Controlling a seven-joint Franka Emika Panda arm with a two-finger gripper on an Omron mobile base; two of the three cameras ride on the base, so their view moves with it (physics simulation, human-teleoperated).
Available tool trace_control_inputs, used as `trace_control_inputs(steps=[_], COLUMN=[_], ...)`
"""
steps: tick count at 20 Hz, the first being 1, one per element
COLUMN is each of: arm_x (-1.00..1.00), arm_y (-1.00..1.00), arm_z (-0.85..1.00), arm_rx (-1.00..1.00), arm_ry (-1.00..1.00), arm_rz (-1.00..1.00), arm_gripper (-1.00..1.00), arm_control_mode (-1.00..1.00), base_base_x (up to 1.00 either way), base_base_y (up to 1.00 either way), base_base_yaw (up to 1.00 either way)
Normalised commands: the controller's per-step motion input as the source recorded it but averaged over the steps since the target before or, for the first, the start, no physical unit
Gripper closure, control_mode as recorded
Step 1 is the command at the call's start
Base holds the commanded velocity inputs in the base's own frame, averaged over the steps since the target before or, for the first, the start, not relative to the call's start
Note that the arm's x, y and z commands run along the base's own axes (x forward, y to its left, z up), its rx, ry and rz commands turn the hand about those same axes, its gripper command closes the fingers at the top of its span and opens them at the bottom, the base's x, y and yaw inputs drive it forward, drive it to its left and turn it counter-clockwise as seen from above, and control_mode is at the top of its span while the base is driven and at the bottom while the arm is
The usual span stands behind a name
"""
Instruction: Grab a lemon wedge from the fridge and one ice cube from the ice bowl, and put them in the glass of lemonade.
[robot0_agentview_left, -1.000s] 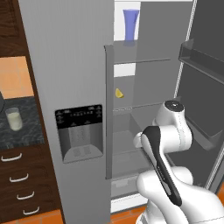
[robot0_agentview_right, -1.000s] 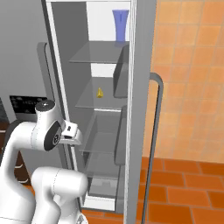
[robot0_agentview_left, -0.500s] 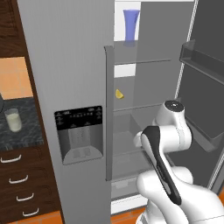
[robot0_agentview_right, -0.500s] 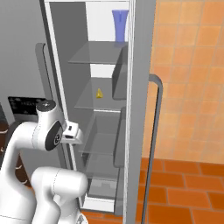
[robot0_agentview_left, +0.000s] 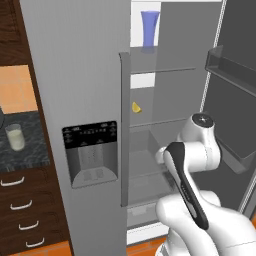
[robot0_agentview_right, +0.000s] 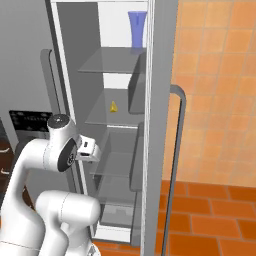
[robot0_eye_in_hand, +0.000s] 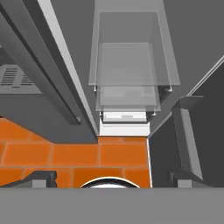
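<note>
The grey fridge (robot0_agentview_left: 75, 75) stands with its right door (robot0_agentview_left: 235, 115) swung open. On a middle glass shelf lies the small yellow lemon wedge (robot0_agentview_left: 136, 107) (robot0_agentview_right: 114, 106). The glass of lemonade (robot0_agentview_left: 15, 137) sits on the dark counter left of the fridge. My gripper (robot0_eye_in_hand: 113, 179) is open and empty, its fingertips (robot0_eye_in_hand: 41, 178) spread wide. It points down at the orange floor in front of the fridge's bottom shelves (robot0_eye_in_hand: 127, 65), well below the wedge. The ice bowl and ice cube are out of view.
A tall blue cup (robot0_agentview_left: 149, 29) (robot0_agentview_right: 137, 29) stands on the top shelf. The open door's bins (robot0_agentview_left: 232, 65) jut in at the right, and its long handle (robot0_agentview_right: 176, 150) faces the orange tiled wall. Wooden drawers (robot0_agentview_left: 20, 215) sit under the counter.
</note>
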Motion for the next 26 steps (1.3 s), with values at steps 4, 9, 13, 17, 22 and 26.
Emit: trace_control_inputs(steps=[4,9,13,17,22,26], arm_x=[0.32,0.56,0.3,0.35,0.13,0.06], arm_y=[-0.05,0.0,-0.01,0.0,0.0,0.0], arm_z=[0.27,0.34,0.25,0.18,0.25,0.12], arm_rx=[0.0,0.0,0.0,0.0,0.0,-0.02], arm_ry=[-0.19,-0.14,-0.01,0.0,-0.01,-0.02], arm_rz=[0.01,0.03,0.02,0.03,0.06,0.03], arm_gripper=[-1.0,-1.0,-1.0,-1.0,-1.0,-1.0], arm_control_mode=[-1.0,-1.0,-1.0,-1.0,-1.0,-1.0], base_base_x=[0.0,0.0,0.0,0.0,0.0,0.0], base_base_y=[0.0,0.0,0.0,0.0,0.0,0.0], base_base_yaw=[0.0,0.0,0.0,0.0,0.0,0.0])
